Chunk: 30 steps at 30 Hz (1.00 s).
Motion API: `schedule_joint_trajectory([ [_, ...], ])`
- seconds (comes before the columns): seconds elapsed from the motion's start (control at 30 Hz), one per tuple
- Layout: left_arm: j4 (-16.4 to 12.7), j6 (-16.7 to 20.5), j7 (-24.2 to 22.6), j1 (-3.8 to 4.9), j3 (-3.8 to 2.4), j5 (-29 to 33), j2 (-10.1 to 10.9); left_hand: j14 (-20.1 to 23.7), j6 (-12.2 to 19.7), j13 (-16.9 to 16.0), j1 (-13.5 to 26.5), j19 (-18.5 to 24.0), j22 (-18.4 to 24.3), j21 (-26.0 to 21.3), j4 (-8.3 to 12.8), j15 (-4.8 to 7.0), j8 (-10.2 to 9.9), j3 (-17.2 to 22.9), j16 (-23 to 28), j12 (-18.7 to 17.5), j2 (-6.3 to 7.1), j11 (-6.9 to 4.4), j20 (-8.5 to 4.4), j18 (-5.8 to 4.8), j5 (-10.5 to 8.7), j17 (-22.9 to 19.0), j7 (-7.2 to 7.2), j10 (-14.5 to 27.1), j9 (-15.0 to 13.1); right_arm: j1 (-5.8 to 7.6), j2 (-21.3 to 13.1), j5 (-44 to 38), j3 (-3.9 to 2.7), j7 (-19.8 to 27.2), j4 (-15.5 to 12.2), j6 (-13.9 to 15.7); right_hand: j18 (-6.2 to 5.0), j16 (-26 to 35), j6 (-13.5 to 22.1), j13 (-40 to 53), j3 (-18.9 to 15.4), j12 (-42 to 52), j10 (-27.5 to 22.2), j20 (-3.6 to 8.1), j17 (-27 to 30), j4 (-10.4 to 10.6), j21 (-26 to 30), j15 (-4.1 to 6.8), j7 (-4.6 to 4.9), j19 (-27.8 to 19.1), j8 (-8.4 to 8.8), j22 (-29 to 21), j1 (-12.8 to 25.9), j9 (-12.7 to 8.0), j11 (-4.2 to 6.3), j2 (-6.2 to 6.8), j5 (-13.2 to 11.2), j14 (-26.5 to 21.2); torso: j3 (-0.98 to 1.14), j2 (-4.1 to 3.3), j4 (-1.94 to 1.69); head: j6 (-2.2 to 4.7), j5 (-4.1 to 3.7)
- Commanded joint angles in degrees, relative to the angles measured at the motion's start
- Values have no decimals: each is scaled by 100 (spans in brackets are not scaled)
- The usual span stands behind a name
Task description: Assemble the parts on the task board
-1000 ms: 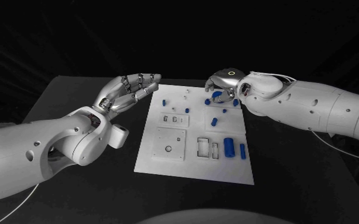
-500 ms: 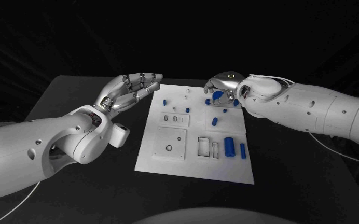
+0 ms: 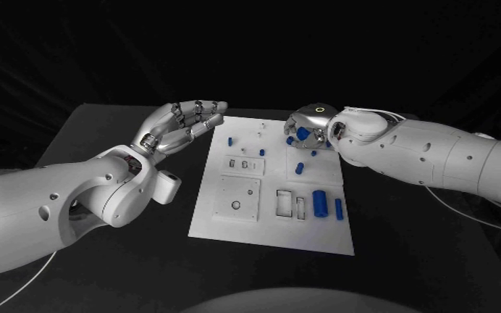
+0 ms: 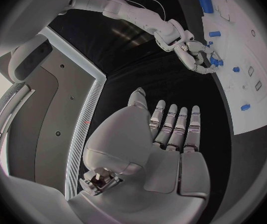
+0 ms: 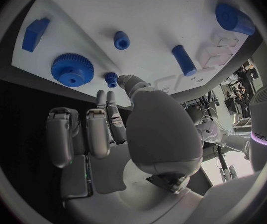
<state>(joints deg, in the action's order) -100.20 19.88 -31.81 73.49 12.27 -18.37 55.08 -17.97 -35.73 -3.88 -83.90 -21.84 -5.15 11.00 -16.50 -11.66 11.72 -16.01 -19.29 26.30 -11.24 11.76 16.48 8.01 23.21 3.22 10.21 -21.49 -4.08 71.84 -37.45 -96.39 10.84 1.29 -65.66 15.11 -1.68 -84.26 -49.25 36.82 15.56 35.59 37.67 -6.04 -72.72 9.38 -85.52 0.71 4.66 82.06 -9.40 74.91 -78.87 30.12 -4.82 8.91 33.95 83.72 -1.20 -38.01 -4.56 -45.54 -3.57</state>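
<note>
Your right hand (image 3: 311, 126) hovers over the far right corner of the task board (image 3: 274, 226). In the right wrist view two of its fingers (image 5: 102, 129) are curled in toward the palm and the others extended, with nothing between them, and one fingertip reaches up just beside the small blue gear (image 5: 111, 78); you cannot tell whether it touches. The large blue gear (image 5: 72, 69) lies right next to that small gear, on the board's surface near its edge. A blue block (image 5: 35, 33) sits further along the same edge, at the board's corner.

Your left hand (image 3: 184, 127) is held up beside the board's far left corner, off the board, palm open and fingers straight and close together, holding nothing; the left wrist view shows the same flat hand (image 4: 164, 144) with the board well apart from it.

Further in from the gears on the board, a short blue peg (image 5: 121, 40) stands upright and a blue cylinder (image 5: 183, 60) lies on its side. Toward the board's near edge, a thick blue cylinder (image 3: 319, 204) and a slimmer blue rod (image 3: 339, 211) lie beside a rectangular slot (image 3: 284, 205); left of the slot sits a square recessed plate (image 3: 238, 201) with a small hole.
</note>
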Motion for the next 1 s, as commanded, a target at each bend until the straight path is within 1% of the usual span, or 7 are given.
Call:
schedule_joint_trajectory([
  [0.03,-13,-112,-17,9,-3,-37,-10,-44,-54,6,-70,-43,-4,37,7,2,39,41,-27,35,14,14,16,-50,40,4,88,34,6,-19,35,-13,-1,46,53,-125,-107,41,-116,-16,78,-51,9,10,25,-20,41,-26,-21,-49,-41,563,-48,57,-11,19,70,-37,0,7,1,-21,12],
  [0.2,4,-126,-9,8,2,-36,-24,-49,-60,9,-108,-53,-2,39,13,3,42,54,-38,51,22,11,16,-46,57,3,88,38,7,-40,78,-4,-1,51,121,-144,-119,67,-184,-25,122,-91,38,6,91,-58,68,-32,-38,-89,-91,527,-33,145,-18,15,98,-71,-2,15,4,-32,18],
  [0.27,16,-138,-6,7,7,-35,-32,-50,-60,9,-112,-54,-2,39,14,3,42,56,-38,52,22,11,16,-46,59,3,88,38,7,-46,91,8,-1,61,143,-139,-120,71,-226,-27,145,-103,73,3,101,-87,74,-33,-48,-95,-135,525,-29,218,-17,3,116,-79,-3,13,2,-34,11],
  [0.47,42,-155,4,4,15,-34,-42,-52,-60,11,-137,-54,1,37,16,0,43,65,-44,61,24,14,16,-44,70,3,87,43,8,-57,118,48,-1,104,199,-124,-136,119,-244,-24,184,-114,154,3,221,-130,110,-30,-58,-147,-188,478,-11,345,-8,-27,118,-136,-5,22,-3,-74,12],
  [0.67,45,-168,22,3,17,-34,-46,-58,-65,12,-155,-70,-1,44,17,-2,44,74,-52,68,24,15,16,-41,79,3,87,46,9,-66,142,77,-1,133,245,-128,-140,160,-274,-23,243,-108,336,19,302,-189,131,-5,-72,-165,-254,472,6,512,31,-75,99,-177,-5,27,-1,-103,33],
  [0.8,44,-180,43,3,18,-35,-43,-64,-71,13,-170,-81,-2,49,18,-5,47,81,-60,74,22,17,16,-39,86,4,88,47,8,-72,162,86,-1,142,280,-145,-143,192,-330,-30,298,-110,497,46,366,-257,145,27,-86,-174,-321,469,-14,649,75,-112,87,-200,-4,32,1,-118,45],
  [1.0,44,-197,71,3,18,-43,-41,-78,-89,14,-214,-99,-2,55,19,-14,54,105,-79,92,14,24,15,-32,103,5,88,49,8,-78,192,112,-1,165,328,-177,-139,219,-356,-57,363,-142,672,87,411,-345,147,73,-83,-160,-374,490,-49,800,132,-146,91,-209,-6,35,2,-126,44],
])
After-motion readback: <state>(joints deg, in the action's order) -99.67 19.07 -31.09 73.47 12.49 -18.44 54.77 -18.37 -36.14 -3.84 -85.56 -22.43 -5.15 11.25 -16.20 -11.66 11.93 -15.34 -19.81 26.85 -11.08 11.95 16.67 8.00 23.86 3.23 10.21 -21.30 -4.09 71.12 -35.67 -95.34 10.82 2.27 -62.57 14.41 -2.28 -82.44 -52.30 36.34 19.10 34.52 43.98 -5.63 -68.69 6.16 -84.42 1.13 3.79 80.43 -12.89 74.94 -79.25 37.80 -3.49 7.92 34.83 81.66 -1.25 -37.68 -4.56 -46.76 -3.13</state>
